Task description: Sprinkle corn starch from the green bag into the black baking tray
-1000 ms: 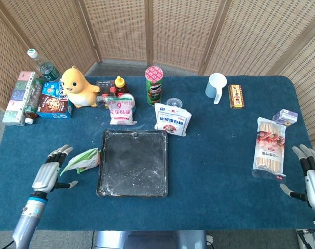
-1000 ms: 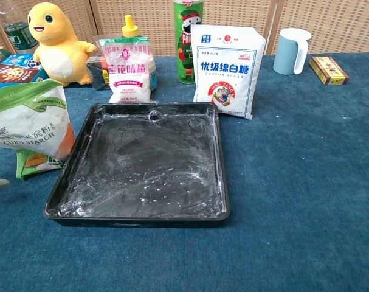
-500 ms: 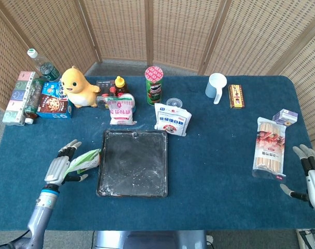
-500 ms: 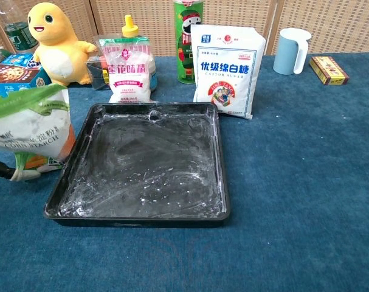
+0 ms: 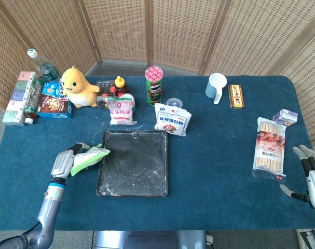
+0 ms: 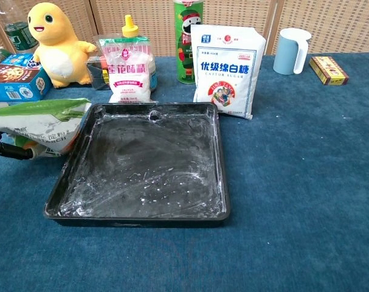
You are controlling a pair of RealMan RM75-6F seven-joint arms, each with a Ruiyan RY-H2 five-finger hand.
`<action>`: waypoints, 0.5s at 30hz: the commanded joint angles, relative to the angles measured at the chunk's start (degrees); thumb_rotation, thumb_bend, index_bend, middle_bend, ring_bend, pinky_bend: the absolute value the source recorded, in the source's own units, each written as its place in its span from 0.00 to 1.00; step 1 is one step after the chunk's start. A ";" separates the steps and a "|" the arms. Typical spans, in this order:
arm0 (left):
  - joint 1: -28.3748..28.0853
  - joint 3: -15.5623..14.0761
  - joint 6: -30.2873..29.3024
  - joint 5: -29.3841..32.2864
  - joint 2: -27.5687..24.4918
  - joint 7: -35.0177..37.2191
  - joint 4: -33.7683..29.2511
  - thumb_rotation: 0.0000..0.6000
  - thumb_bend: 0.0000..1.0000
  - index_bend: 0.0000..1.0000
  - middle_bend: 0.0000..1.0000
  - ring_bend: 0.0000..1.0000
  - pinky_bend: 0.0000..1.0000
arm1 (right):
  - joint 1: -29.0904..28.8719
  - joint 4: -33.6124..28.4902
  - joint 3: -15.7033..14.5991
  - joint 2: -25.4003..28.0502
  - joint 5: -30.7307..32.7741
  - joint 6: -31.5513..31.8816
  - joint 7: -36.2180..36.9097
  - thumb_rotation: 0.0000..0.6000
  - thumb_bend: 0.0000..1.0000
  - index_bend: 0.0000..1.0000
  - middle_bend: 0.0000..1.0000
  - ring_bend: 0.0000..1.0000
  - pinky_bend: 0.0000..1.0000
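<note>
The green corn starch bag (image 5: 90, 158) is held by my left hand (image 5: 63, 164) at the left side of the black baking tray (image 5: 134, 166). In the chest view the bag (image 6: 41, 125) lies tilted on its side, its top end reaching over the tray's left rim (image 6: 72, 164), and a dark fingertip (image 6: 11, 150) shows under it. White powder streaks dust the tray floor. My right hand (image 5: 313, 174) is far off at the table's right edge, fingers spread, holding nothing.
Behind the tray stand a white sugar bag (image 5: 172, 119), a smaller white bag (image 5: 122, 109), a green chip can (image 5: 153, 85), a sauce bottle (image 5: 119, 84) and a yellow plush toy (image 5: 78, 87). A pack of bamboo sticks lies near my right hand. Boxes and bottles crowd the far left.
My left hand moved in from the left, closed on the green bag, lifted it and tipped it toward the tray. The right hand has not moved.
</note>
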State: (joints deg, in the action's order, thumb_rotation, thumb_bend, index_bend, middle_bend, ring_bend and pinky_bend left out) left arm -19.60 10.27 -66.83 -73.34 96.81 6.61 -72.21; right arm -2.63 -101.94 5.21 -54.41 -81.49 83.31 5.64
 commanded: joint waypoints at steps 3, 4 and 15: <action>-0.75 1.03 -0.01 1.41 1.68 -1.26 2.32 1.00 0.47 0.50 0.55 0.56 0.59 | -0.10 0.03 -0.06 -0.22 0.02 -0.13 -0.44 1.00 0.05 0.09 0.00 0.00 0.00; -0.88 1.06 -0.07 1.35 1.91 -1.21 2.88 1.00 0.48 0.51 0.56 0.57 0.60 | -0.13 0.04 -0.05 -0.29 0.09 -0.18 -0.56 1.00 0.05 0.09 0.00 0.00 0.00; -1.33 -0.43 -0.79 -2.02 0.17 0.91 4.06 1.00 0.49 0.56 0.60 0.60 0.62 | -0.31 0.08 -0.02 -0.73 0.38 -0.36 -1.47 1.00 0.05 0.09 0.00 0.00 0.00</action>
State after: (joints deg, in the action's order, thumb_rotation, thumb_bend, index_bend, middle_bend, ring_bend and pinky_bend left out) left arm -20.80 10.28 -67.31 -74.55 97.58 7.43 -67.87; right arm -2.94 -101.87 5.19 -55.14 -81.10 82.96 4.17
